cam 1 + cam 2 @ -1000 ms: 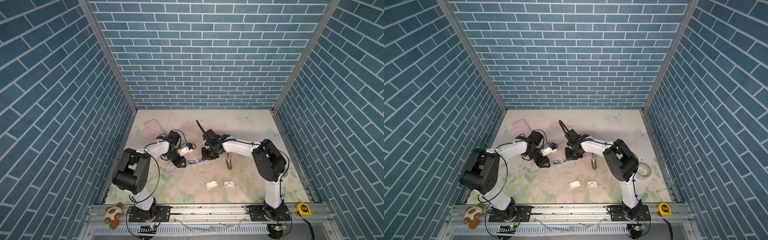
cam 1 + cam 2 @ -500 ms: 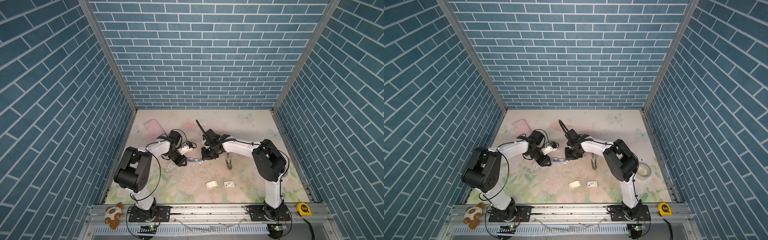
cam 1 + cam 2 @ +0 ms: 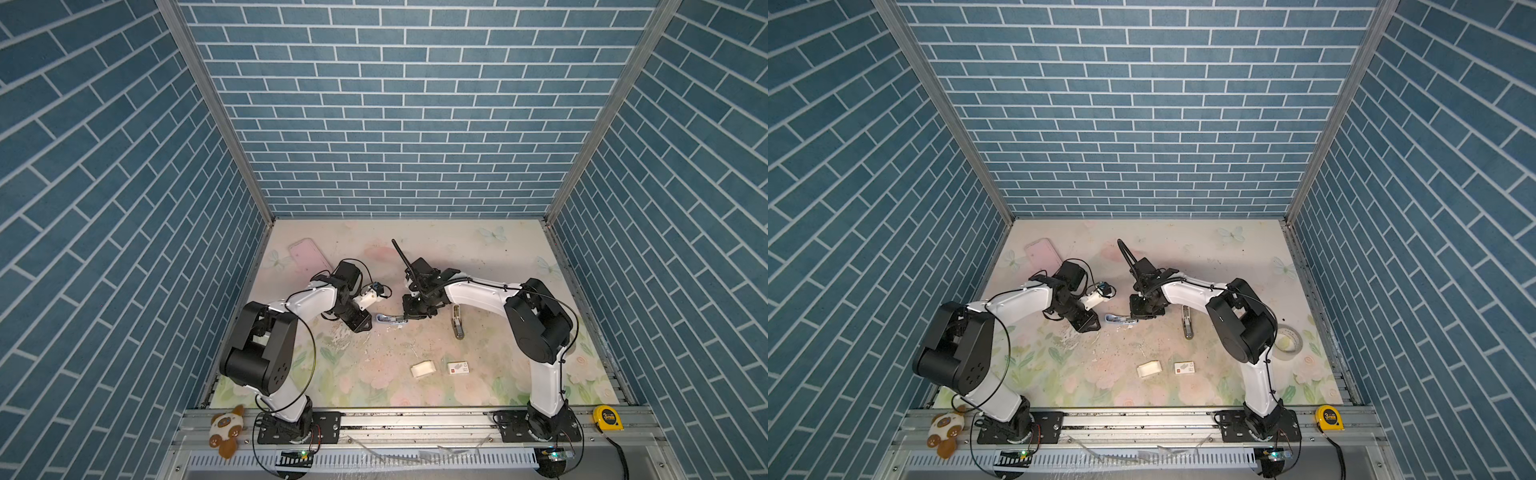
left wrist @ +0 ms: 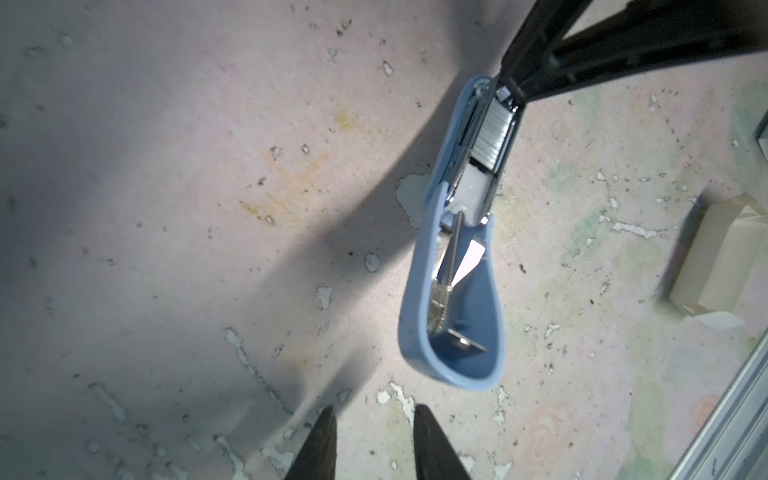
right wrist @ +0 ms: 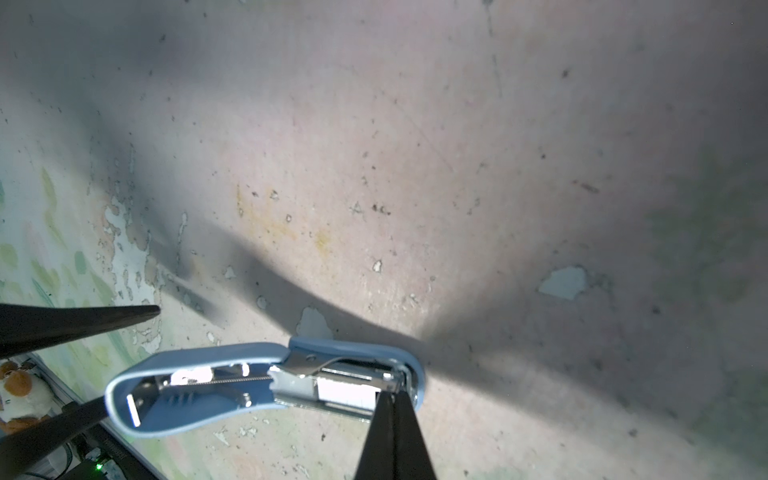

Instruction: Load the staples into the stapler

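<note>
Risks skewing the staples point(image 4: 494, 137) lying in the hinged-open stapler point(image 4: 469, 316) if the right gripper point(image 5: 392, 401), fingers pinched together and pressing their front end, slips, with left gripper point(image 4: 374, 436) slightly parted and empty nearby.

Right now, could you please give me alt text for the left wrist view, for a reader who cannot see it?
An opened blue stapler lies on the worn floral table, a strip of staples in its metal channel. The right pincer, shut, has its tips at the channel's front end; the left pincer hangs open and empty nearby.
</note>
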Motion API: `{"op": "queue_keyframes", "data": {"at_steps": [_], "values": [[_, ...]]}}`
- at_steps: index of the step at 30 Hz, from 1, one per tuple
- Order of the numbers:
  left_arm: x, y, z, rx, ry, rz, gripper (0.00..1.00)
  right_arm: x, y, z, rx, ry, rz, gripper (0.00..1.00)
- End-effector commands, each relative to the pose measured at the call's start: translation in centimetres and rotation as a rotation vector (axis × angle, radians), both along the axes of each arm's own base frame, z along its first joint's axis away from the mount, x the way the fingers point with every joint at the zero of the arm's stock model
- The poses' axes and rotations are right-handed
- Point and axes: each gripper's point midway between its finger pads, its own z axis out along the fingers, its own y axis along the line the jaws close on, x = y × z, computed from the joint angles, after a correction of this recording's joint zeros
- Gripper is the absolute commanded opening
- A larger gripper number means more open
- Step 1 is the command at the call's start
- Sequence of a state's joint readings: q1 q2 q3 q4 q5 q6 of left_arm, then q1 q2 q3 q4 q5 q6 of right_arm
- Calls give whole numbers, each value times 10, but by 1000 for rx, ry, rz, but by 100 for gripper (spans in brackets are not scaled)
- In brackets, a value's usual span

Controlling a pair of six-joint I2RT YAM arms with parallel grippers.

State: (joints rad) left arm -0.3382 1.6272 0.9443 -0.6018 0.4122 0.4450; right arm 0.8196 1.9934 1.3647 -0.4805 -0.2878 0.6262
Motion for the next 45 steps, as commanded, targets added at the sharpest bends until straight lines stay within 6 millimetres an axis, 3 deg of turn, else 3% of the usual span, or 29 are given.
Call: {"op": "queue_keyframes", "data": {"at_steps": [1, 11, 16, 21, 27, 31, 38, 45], "values": [[10, 2, -2, 14, -14, 32, 34, -6, -14, -11, -84, 10, 20, 2], [21, -16, 2, -65, 43, 53, 34, -4, -15, -10, -91, 5, 19, 0], [14, -23, 9, -109, 65, 34, 34, -3, -15, -8, -100, -5, 22, 0], [3, -7, 11, -70, 8, -35, 45, -3, -14, -7, -101, -8, 32, 0], [-5, 2, 23, -92, -49, -204, 49, -4, -17, -9, -121, -11, 68, 0], [-13, -6, 30, -151, -55, -277, 50, -4, -16, -6, -116, -10, 73, 0], [-8, -21, 39, -239, -111, -307, 52, -3, -14, -3, -102, -15, 65, 0], [2, -31, 30, -247, -152, -307, 53, -3, -15, -1, -94, -27, 50, 0]]}}
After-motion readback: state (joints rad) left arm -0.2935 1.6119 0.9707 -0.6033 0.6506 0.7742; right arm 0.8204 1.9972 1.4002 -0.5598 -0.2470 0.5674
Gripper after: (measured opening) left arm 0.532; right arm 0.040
